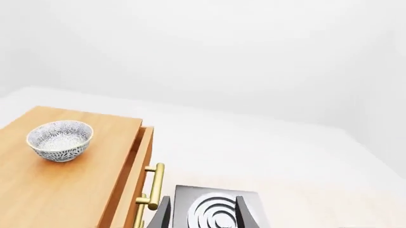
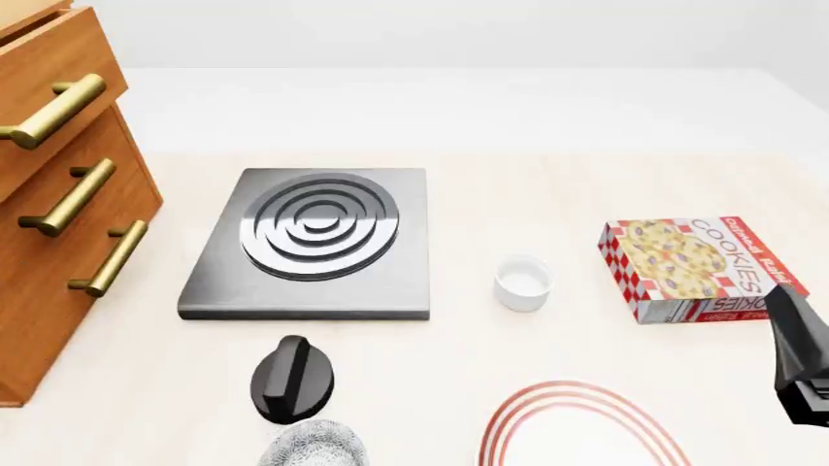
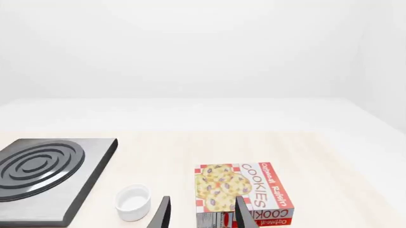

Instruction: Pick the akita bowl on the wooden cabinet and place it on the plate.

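The bowl (image 1: 60, 140) stands upright on the flat top of the wooden cabinet (image 1: 70, 190), well in from the front edge. It is round, finely patterned in black and white on the outside, pale within, and holds nothing. The cabinet is orange-brown, with brass bar handles on its drawer fronts (three show in the front view), and it stands at the table's left side (image 2: 65, 194); its top drawer sits slightly pulled out. The plate (image 2: 583, 432) lies flat at the near edge of the table, right of centre: white, with thin red rings near its rim, only partly in view.
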